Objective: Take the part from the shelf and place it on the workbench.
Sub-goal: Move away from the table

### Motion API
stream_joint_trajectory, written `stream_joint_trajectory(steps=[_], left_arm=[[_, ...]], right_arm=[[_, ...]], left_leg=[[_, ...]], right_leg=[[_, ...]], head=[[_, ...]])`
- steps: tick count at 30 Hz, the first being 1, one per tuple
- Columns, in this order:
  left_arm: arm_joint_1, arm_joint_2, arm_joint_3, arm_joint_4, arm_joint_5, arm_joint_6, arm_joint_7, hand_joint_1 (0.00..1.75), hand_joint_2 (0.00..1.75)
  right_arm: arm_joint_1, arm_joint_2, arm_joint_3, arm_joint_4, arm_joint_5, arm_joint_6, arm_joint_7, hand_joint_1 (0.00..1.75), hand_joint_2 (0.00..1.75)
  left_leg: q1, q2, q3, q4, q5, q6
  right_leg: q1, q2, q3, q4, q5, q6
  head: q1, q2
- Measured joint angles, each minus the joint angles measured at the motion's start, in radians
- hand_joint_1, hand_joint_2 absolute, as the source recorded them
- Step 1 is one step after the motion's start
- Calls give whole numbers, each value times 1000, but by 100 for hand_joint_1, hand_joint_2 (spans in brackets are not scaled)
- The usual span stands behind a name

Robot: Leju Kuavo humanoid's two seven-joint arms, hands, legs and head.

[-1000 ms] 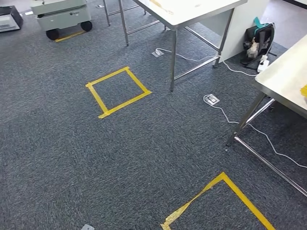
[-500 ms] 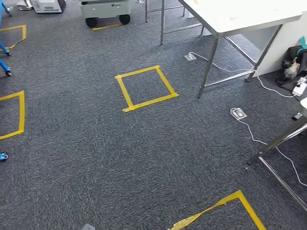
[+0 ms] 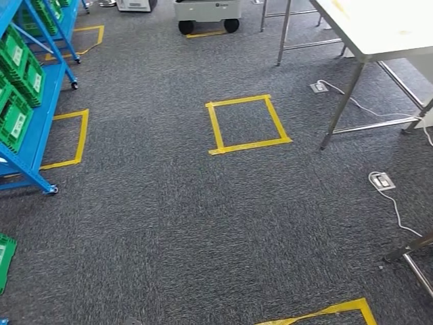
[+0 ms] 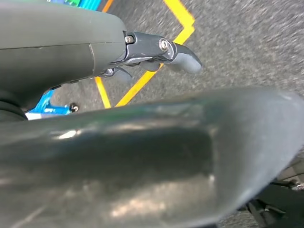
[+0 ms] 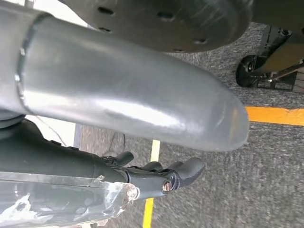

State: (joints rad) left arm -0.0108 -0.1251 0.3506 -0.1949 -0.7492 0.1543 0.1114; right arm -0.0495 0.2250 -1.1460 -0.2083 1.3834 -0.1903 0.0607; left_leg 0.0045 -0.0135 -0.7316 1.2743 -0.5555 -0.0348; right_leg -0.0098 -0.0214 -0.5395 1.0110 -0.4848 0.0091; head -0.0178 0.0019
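Looking forward and down, the head view is taking in grey carpet with a yellow tape square (image 3: 247,124) lying at its middle. Well to the left of that square, a blue shelf (image 3: 36,132) is standing on small castors, and green bins (image 3: 19,84) are sitting in its racks; whatever part is stored there is too small to make out, so its exact spot cannot be told. Another green bin (image 3: 5,261) is lying on the floor nearer the robot than the shelf. To the right of the tape square, a white table (image 3: 380,27) is standing on metal legs, with a white cable (image 3: 396,206) trailing over the carpet past a floor socket (image 3: 381,180). Beyond the square, a grey wheeled cart (image 3: 207,12) is parked over a strip of yellow tape.

In the left wrist view, the left hand (image 4: 157,50) is hanging over the carpet, its dark fingers (image 4: 185,58) reaching out straight and holding nothing; yellow tape and a blue castored foot of the shelf are showing behind it.

In the right wrist view, the right hand (image 5: 161,175) is likewise hanging above the carpet near a yellow tape line, its fingers (image 5: 190,168) appearing loosely extended with nothing between them, though much of the hand is hidden.
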Motion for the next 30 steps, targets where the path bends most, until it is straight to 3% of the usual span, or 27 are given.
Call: stream_joint_trajectory(steps=[1, 2, 4, 6, 7, 9, 11, 13, 15, 19, 20, 22, 24, 25, 27, 29, 30], left_arm=[[1, -1, 0, 0, -1, -2, 3, 0, 0], [2, -2, 0, 0, 0, -3, 5, 0, 0], [1, -2, 0, 0, 3, -4, 6, 0, 0], [-4, -3, 0, 0, 8, -2, 5, 0, 0], [-5, -3, 0, 0, 10, -1, 4, 0, 0], [-3, -3, 1, 0, 15, 2, 3, 0, 0], [-2, -1, 2, 0, 16, 6, 2, 0, 0], [-5, -2, 3, 0, 15, 10, 0, 0, 0], [-8, -3, 3, 0, 13, 11, -3, 0, 0], [-8, -3, 3, 0, 12, 11, -4, 0, 0], [-7, -3, 4, 0, 11, 12, -5, 0, 0], [-8, -4, 4, 0, 8, 15, -11, 0, 0], [-7, -5, 5, 0, 5, 16, -15, 0, 0], [-6, -4, 5, 0, 4, 15, -15, 0, 0], [-3, -4, 5, 1, 2, 13, -13, 0, 0], [-6, -4, 5, 1, 0, 11, -11, 0, 0], [-7, -4, 5, 1, -1, 10, -11, 0, 0]], right_arm=[[-1, 0, 0, 0, -1, 0, 1, 0, 0], [-3, 0, 0, 0, -1, 1, 2, 0, 0], [-5, 0, 0, 0, -3, 1, 3, 0, 0], [-6, -1, 0, 0, -4, 0, 2, 0, 0], [-7, -1, 0, 0, -5, 0, 2, 0, 0], [-12, -1, 0, 0, -4, 0, 1, 0, 0], [-15, -2, 0, 0, -4, 0, -2, 0, 0], [-14, -2, 0, 0, -4, 0, -5, 0, 0], [-13, -3, 0, 0, -4, 0, -7, 0, 0], [-12, -3, 0, 0, -4, 0, -7, 0, 0], [-12, -3, 0, 0, -4, 0, -7, 0, 0], [-12, -4, 0, 0, -2, 0, -8, 0, 0], [-13, -6, 0, 0, 1, 1, -8, 0, 0], [-13, -6, 0, 0, 2, 3, -7, 0, 0], [-14, -6, 0, 0, 2, 5, -7, 0, 0], [-13, -6, 0, 0, 2, 7, -7, 0, 0], [-12, -6, 0, 0, 2, 8, -7, 0, 0]], left_leg=[[1, 2, 1, 2, 10, 0], [2, 7, 22, -35, 37, 0], [0, 46, 100, -172, 96, 1], [-5, 79, 150, -262, 117, 9], [-8, 82, 155, -276, 115, 15], [-9, 58, 155, -281, 117, 29], [-5, 36, 156, -286, 122, 43], [-4, 13, 156, -287, 122, 52], [-5, -5, 155, -286, 121, 57], [-5, -12, 155, -286, 121, 57], [-5, -21, 156, -286, 121, 57], [-4, -71, 153, -282, 123, 46], [1, -123, 146, -282, 130, 27], [4, -132, 142, -284, 132, 21], [2, -96, 125, -255, 113, 12], [-1, -30, 72, -149, 55, 5], [-1, -12, 37, -80, 25, 2]], right_leg=[[1, -15, 1, 0, -1, 0], [1, -28, 2, 0, -2, 1], [3, -50, 7, 1, -8, 7], [9, -69, 10, 2, -15, 16], [12, -78, 13, 1, -17, 22], [9, -88, 22, -3, -21, 33], [5, -49, 7, 36, -48, 43], [2, 4, -52, 161, -111, 47], [3, 19, -109, 275, -158, 48], [3, 20, -126, 306, -167, 48], [3, 20, -127, 301, -156, 47], [-4, 76, -64, 152, -78, 41], [-6, 122, 1, 7, -9, 31], [-5, 109, 3, 6, -7, 25], [-5, 81, 7, -3, -2, 13], [-2, 47, 11, -9, -1, 3], [-1, 28, 11, -9, -2, 0]], head=[[0, 0], [0, 0], [-1, 0], [2, 0], [3, 0], [6, 0], [10, 0], [17, 0], [20, 0], [21, 0], [21, 0], [21, 0], [21, 0], [21, 0], [17, 0], [11, 0], [10, 0]])
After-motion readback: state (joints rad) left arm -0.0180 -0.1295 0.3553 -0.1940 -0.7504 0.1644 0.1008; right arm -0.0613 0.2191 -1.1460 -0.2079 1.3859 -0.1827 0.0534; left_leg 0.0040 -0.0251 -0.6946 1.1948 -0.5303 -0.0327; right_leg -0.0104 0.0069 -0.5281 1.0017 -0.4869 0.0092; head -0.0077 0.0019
